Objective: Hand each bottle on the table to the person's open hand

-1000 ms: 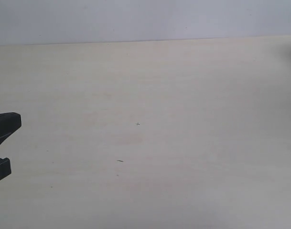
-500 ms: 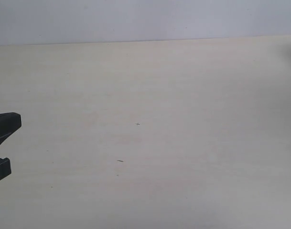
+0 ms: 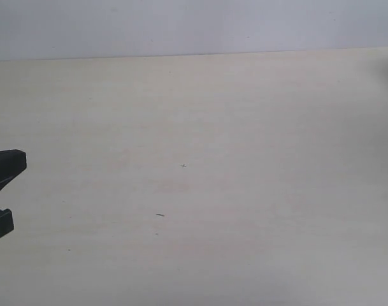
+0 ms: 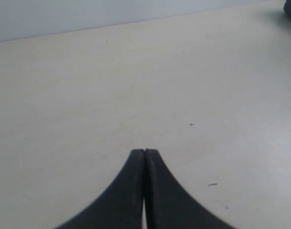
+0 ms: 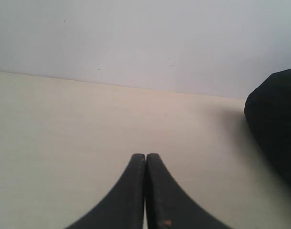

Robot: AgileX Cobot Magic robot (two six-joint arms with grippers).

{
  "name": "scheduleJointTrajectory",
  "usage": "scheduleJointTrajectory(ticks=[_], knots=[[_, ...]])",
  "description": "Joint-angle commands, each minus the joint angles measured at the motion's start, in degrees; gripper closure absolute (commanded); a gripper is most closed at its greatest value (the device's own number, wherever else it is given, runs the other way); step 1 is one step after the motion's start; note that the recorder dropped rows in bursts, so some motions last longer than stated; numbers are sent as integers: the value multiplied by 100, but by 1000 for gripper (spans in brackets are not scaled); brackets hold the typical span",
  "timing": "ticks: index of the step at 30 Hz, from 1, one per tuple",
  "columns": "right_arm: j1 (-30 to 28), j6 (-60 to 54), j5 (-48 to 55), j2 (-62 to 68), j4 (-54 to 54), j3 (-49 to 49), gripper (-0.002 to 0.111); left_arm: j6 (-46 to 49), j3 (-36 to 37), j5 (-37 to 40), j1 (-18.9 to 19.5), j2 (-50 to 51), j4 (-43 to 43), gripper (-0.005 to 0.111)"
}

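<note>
With no bottle showing on the table (image 3: 244, 127), the left gripper (image 4: 144, 153), sitting at nine o'clock, and the right gripper (image 5: 145, 157) are both hovering pressed together, so neither is proving nearer.

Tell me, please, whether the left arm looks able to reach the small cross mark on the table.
Probably yes: the left gripper, shut, faces the cross mark with only bare table between them and nothing in the way. Whether the arm stretches that far I cannot tell.
</note>
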Motion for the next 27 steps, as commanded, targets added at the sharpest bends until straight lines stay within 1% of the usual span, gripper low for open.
scheduleJointTrajectory(ticks=[1,3,5,8,13,19,25,27], knots=[[-36,-12,-5,-34,5,27,108,-39,16,120,543,-459,-6,107],[-36,-12,-5,-34,5,27,108,-38,16,436,991,-828,-6,107],[-36,-12,-5,-34,5,27,108,-38,16,935,1438,-1292,-6,107],[-36,-12,-5,-34,5,27,108,34,16,1455,1972,-1928,3,107],[-36,-12,-5,-34,5,27,108,132,16,1954,2580,-2640,17,107],[-36,-12,-5,-34,5,27,108,122,53,2271,2911,-3250,17,107],[-36,-11,-23,-34,5,27,108,122,624,2271,2926,-4239,17,107],[-36,-11,-98,-34,5,27,108,122,837,2271,2926,-4325,17,107]])
